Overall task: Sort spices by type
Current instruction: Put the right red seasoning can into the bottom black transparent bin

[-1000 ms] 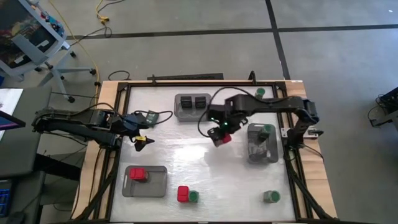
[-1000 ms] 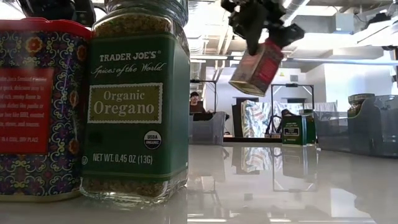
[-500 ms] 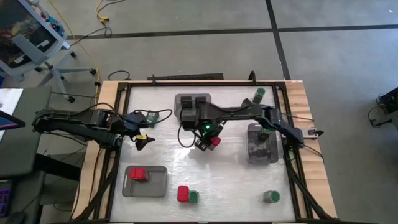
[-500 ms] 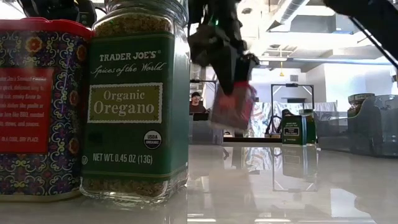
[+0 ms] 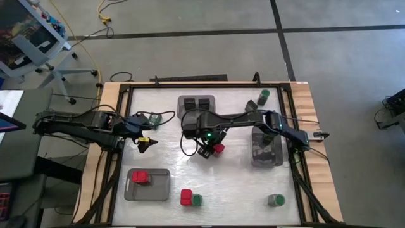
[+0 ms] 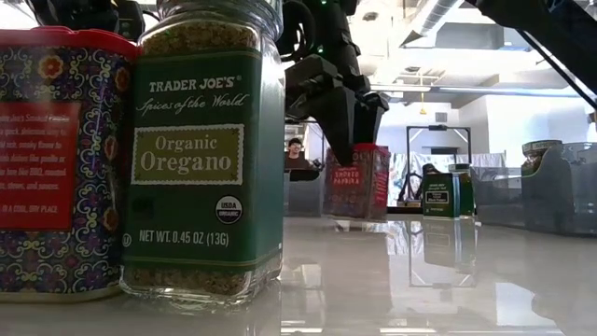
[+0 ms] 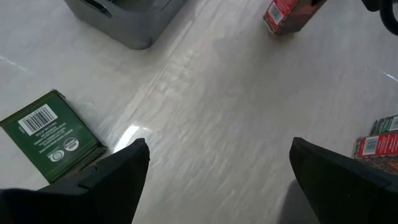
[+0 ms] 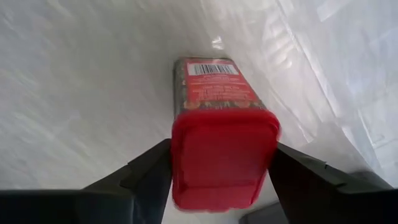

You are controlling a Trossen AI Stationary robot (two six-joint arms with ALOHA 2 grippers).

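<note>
A red spice tin (image 5: 218, 148) stands upright on its base on the table's middle (image 6: 359, 182). My right gripper (image 5: 211, 149) points down over it, open, with a finger close on either side of the red lid (image 8: 224, 155). My left gripper (image 5: 144, 140) waits open near the table's left edge, nothing between its fingers (image 7: 217, 168). A green-labelled jar (image 5: 154, 119) lies on its side just beyond it. Loose near the front edge stand a red tin (image 5: 186, 197) and a green-lidded jar (image 5: 197, 200). My right gripper's fingers (image 8: 149, 171) flank the red tin's lid from above, pointing down. I cannot tell whether they touch its sides. The tin stands upright with its base on the table.
A grey tray (image 5: 188, 115) at the far middle holds black cubes, a tray (image 5: 161, 190) at the near left holds a red tin, and a tray (image 5: 256, 155) at the right holds a green-lidded jar. More green-lidded jars stand at the far right (image 5: 264, 95) and near right (image 5: 275, 200).
My right gripper has gone toward the table's left edge and down, carrying the red tin and turning at the wrist. The tin hung tilted in the air before; now it stands upright on the table's middle.
</note>
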